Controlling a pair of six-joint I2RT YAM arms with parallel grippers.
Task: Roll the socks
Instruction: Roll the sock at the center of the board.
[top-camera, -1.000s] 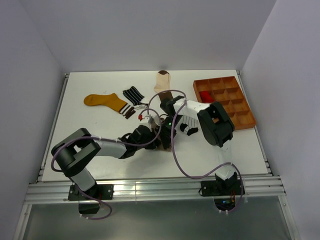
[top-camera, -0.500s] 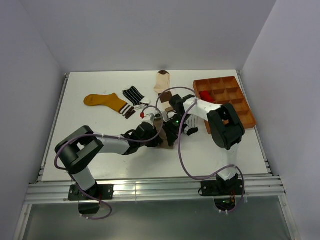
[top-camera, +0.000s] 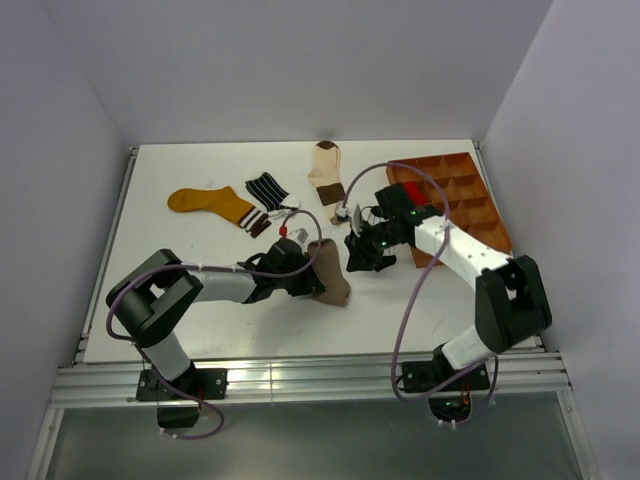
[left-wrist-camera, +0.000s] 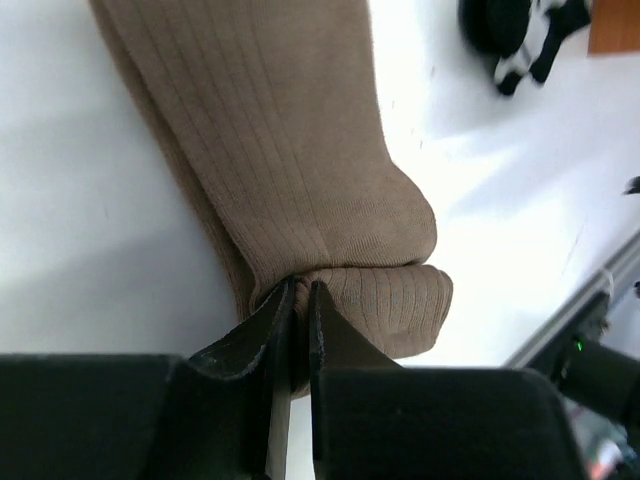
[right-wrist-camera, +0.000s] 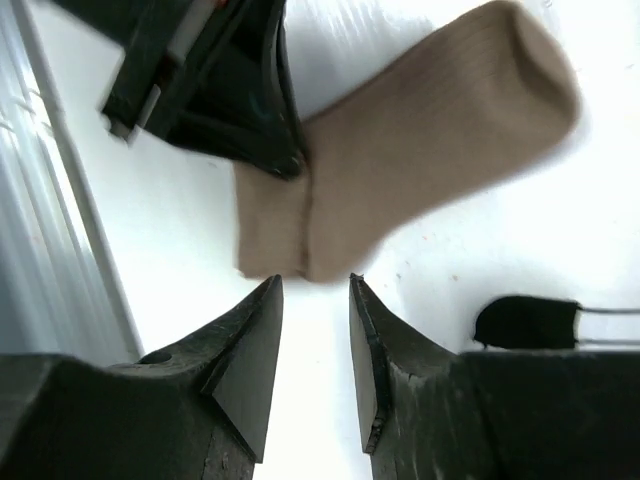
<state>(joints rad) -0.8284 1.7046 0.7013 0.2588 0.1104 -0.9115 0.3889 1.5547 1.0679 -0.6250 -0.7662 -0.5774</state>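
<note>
Left wrist view: taupe sock (left-wrist-camera: 300, 170) pinched inside left end effector (left-wrist-camera: 300, 292).

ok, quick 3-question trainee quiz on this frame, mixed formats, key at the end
1. True or false: the left jaws are shut on the taupe sock.
2. The right jaws are: A) shut on the taupe sock; B) open, holding nothing; C) out of view.
3. What colour is the sock in the brown compartmented tray?
Key: 1 true; 2 B; 3 it is the red sock.
</note>
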